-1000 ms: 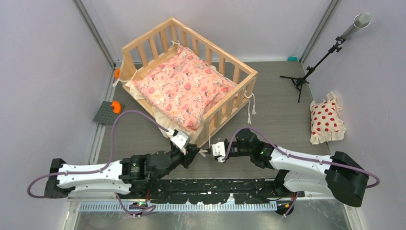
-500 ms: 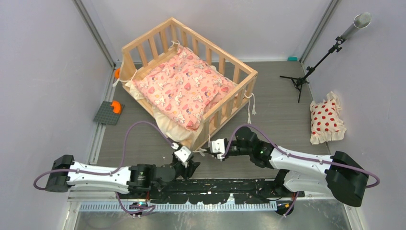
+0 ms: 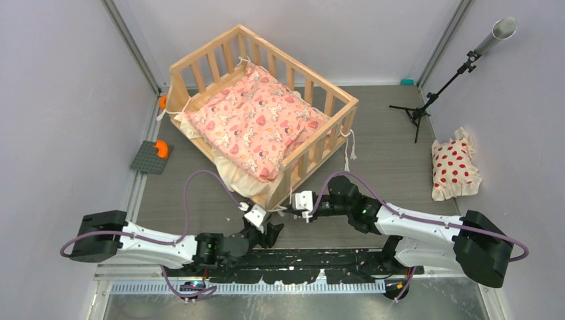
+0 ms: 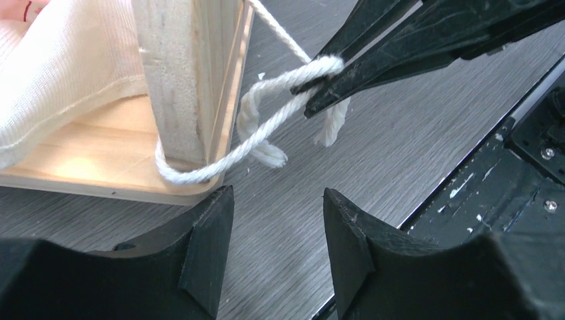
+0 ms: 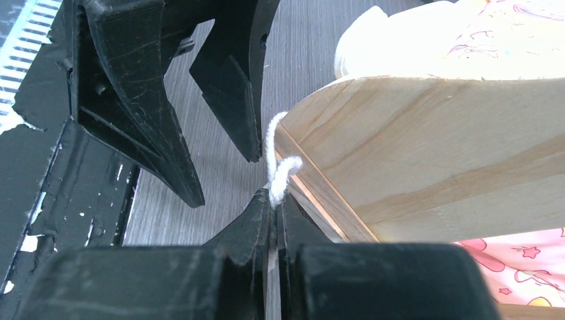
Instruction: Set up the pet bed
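Observation:
The pet bed (image 3: 300, 67) is a light wood slatted frame standing at an angle, with a pink cartoon-print cushion (image 3: 256, 123) lying in it. A cream tie cord (image 4: 220, 160) loops round the bed's near corner post (image 4: 176, 80). My right gripper (image 3: 288, 208) is shut on that cord (image 5: 276, 175) right beside the corner; its black fingers (image 4: 400, 53) pinch the loop. My left gripper (image 4: 276, 200) stands open just short of the corner, with only bare floor between its fingers. In the right wrist view the left gripper (image 5: 225, 179) hangs apart from the cord.
A white pillow with red dots (image 3: 454, 170) lies at the right wall. A black tripod stand (image 3: 426, 103) is behind it. A grey plate with an orange piece (image 3: 152, 157) sits at the left. Loose cream ties (image 3: 348, 153) hang off the bed's right corner.
My left gripper has opened, let go of the cord and drawn back toward the near edge. The right gripper stays shut on the cord, shifted slightly toward the bed corner.

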Robot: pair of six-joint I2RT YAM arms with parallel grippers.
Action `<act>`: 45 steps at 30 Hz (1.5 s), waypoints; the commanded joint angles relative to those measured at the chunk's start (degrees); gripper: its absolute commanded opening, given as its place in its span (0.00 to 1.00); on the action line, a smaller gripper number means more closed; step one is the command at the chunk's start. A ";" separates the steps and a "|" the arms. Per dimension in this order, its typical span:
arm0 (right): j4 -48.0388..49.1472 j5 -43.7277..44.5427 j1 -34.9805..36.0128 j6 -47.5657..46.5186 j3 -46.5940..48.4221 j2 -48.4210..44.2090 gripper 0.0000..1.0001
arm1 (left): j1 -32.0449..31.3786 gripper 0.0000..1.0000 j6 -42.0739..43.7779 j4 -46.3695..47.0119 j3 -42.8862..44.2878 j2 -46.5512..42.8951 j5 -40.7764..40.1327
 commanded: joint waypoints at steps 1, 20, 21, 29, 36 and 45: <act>2.14 -2.80 0.55 2.49 1.63 -0.90 0.01 | -0.26 0.54 -0.06 12.64 -0.60 3.00 -4.70; 0.54 -6.62 0.61 3.54 1.98 -2.18 0.01 | -0.26 0.55 -2.97 18.33 1.66 14.65 -14.17; 0.04 -6.85 0.62 3.49 2.11 -2.22 0.01 | -0.26 0.55 -3.04 18.66 1.67 15.00 -14.75; -2.18 -8.50 0.59 3.22 2.81 -2.58 0.01 | -0.26 0.55 -2.14 22.71 2.12 17.39 -17.52; -3.74 -10.07 0.56 3.41 3.47 -2.51 0.01 | -0.26 0.54 -3.53 24.70 3.53 21.51 -22.00; -5.27 -11.01 0.57 3.34 3.57 -2.99 0.01 | -0.27 0.48 -0.63 30.82 4.38 26.56 -25.18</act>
